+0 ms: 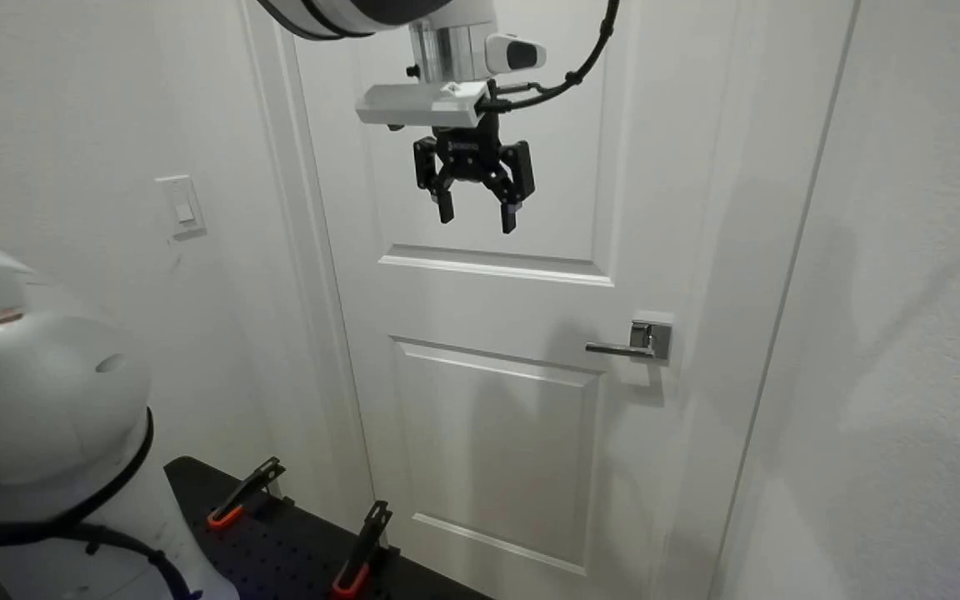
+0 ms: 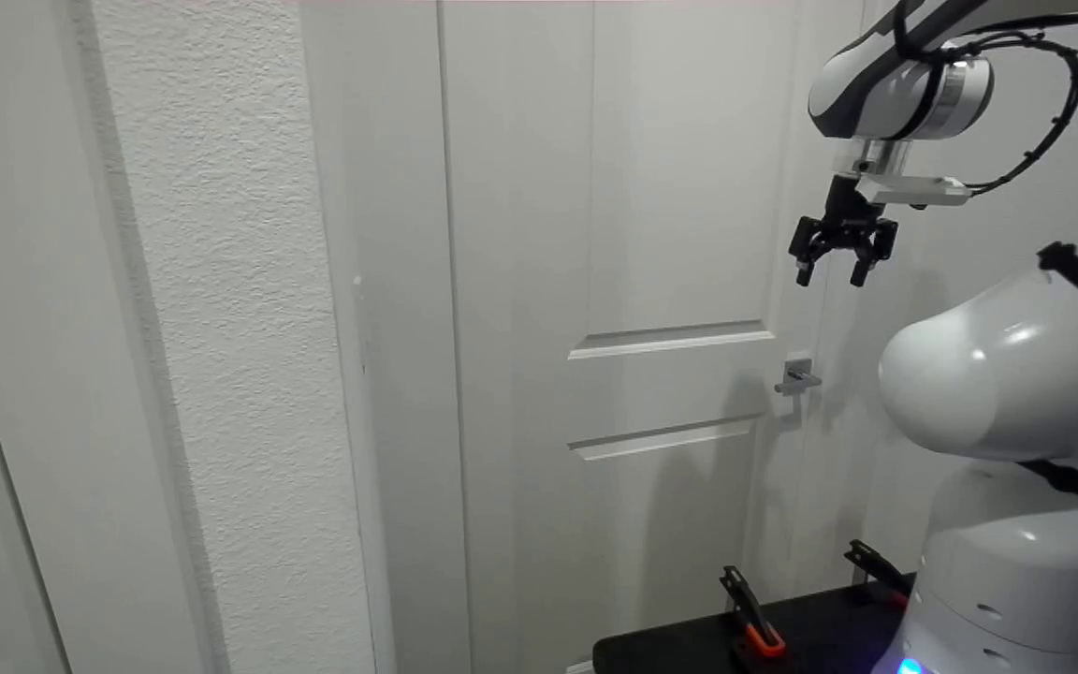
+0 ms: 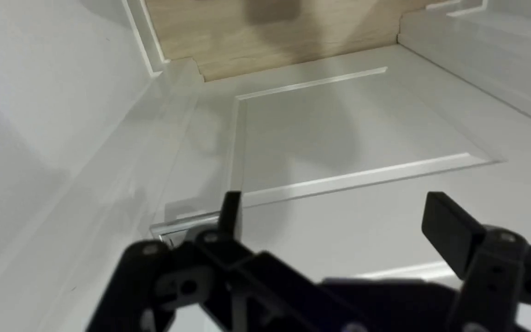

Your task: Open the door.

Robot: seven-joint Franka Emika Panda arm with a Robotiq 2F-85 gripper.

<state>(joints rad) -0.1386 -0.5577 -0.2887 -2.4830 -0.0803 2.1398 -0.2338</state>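
Note:
The door [image 1: 488, 310] is tall, white and paneled. It looks shut in both exterior views [image 2: 670, 393] and fills the middle of the wrist view [image 3: 311, 133]. Its silver lever handle [image 1: 651, 342] sits on a square plate and lies about level. The handle also shows in an exterior view [image 2: 796, 377]. In the wrist view the handle [image 3: 182, 226] is partly hidden behind the left finger. My gripper [image 1: 477, 218] is open and empty, pointing down. It hangs above the handle's height, apart from it, in both exterior views [image 2: 831, 277]. Its fingers are wide apart in the wrist view [image 3: 334, 214].
A black perforated table [image 1: 280, 542] carries the robot base, with black and orange clamps [image 1: 361, 550] at its edge near the door. A light switch [image 1: 182, 208] is on the side wall. A white wall [image 1: 905, 333] stands close to the handle side. Wooden floor [image 3: 270, 37] shows below.

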